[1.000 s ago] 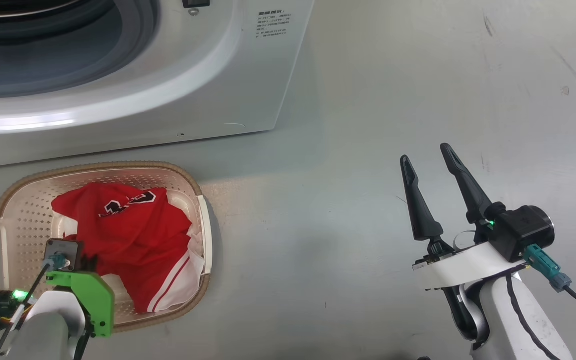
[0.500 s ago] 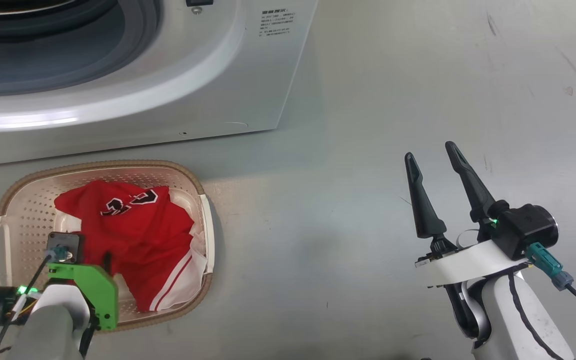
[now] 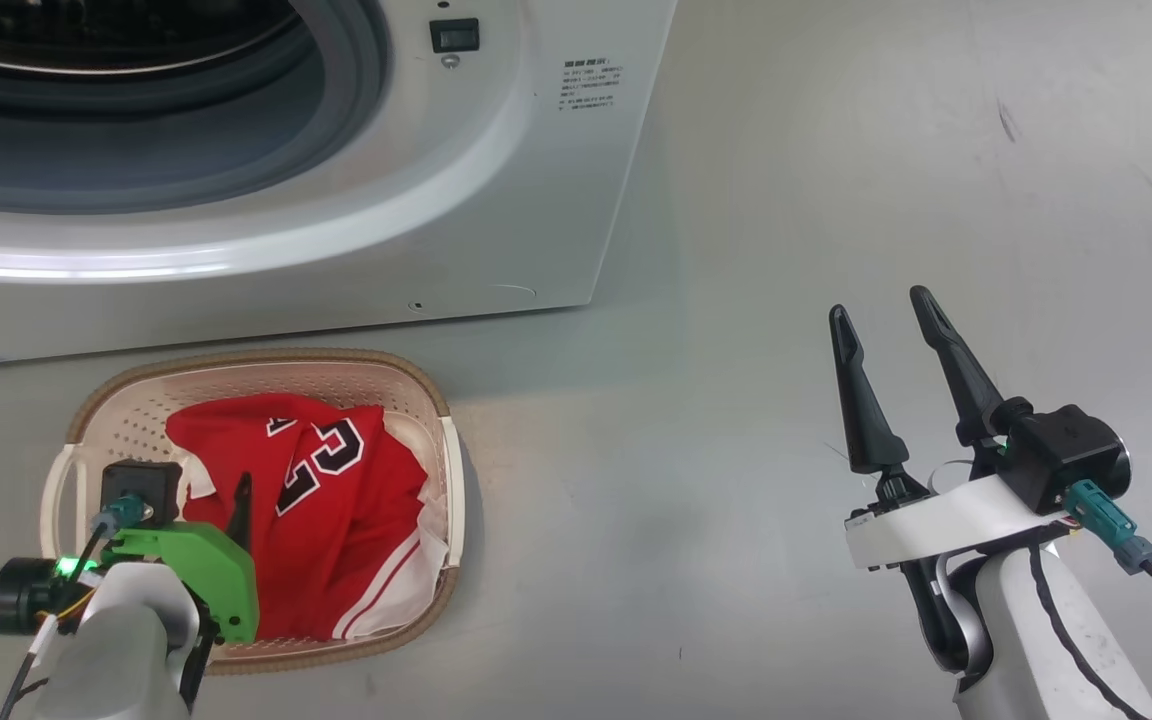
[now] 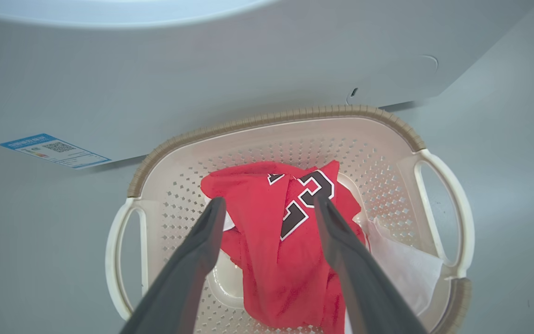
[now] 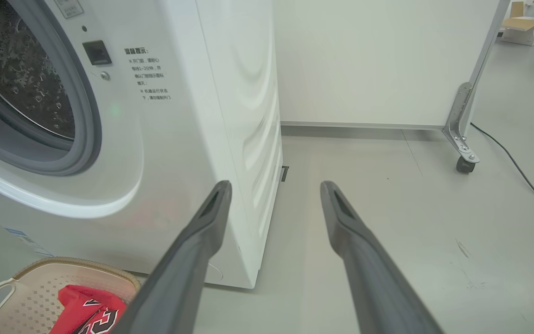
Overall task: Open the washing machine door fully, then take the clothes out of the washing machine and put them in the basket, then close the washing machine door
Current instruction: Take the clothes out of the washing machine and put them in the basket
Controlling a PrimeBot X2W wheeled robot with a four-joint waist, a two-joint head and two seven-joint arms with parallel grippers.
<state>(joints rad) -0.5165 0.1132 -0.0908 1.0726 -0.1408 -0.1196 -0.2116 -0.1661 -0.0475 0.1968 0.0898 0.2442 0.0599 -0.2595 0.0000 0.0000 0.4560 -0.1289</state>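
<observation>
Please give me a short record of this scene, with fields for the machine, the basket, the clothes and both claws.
washing machine: white, drum opening uncovered
basket: on the floor, in front of the machine
clothes: red jersey, lying in the basket
left claw: open, above the clothes
right claw: open, empty, over bare floor

White partition (image 5: 364,60) on caster (image 5: 464,165); floor cable (image 5: 526,182).

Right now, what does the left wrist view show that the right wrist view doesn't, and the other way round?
Left wrist, not right wrist: both basket handles and white fabric beside the red jersey. Right wrist, not left wrist: the steel drum, grey gasket, a wheeled panel and a floor cable. Both: the basket, the jersey and the washing machine's white front.
</observation>
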